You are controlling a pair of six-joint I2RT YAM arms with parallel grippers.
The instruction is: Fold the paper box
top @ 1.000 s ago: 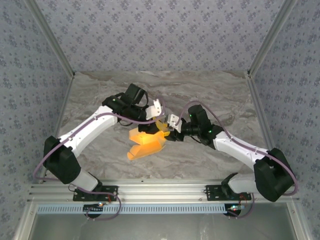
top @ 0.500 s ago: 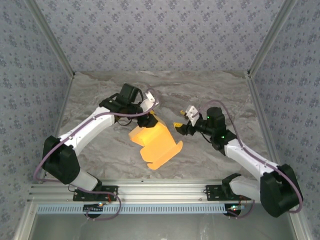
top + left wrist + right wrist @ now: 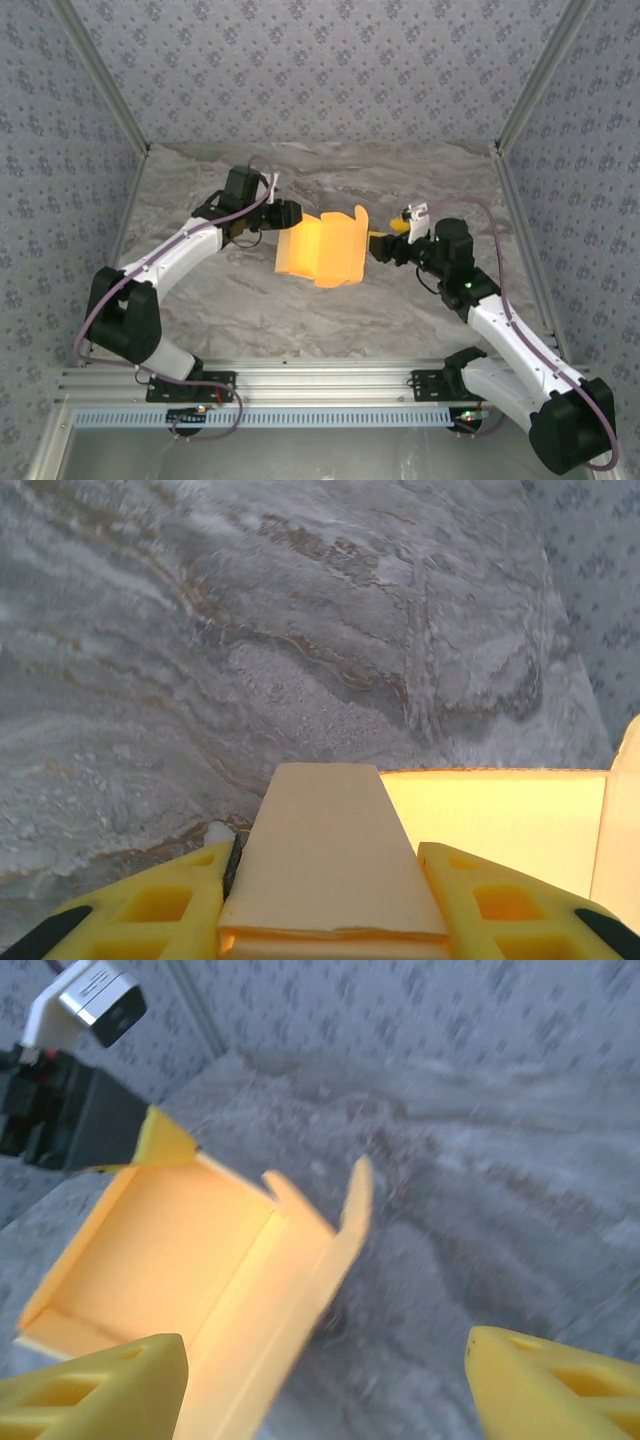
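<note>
The box (image 3: 322, 248) is half-formed and held over the middle of the table (image 3: 430, 185), one flap pinched tight in the left gripper (image 3: 287, 216) at its 9 o'clock. The right gripper (image 3: 384, 246) hovers at 3 o'clock, fingers spread wide and empty, just beside the raised side flap. I'd say that flap wants pressing inward next, with only the patterned walls (image 3: 320, 70) around, well clear.

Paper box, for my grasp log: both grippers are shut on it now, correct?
Not quite. The left gripper is shut on a flap of the paper box, but the right gripper is wide open and not clamping it, as the right wrist view shows.
</note>
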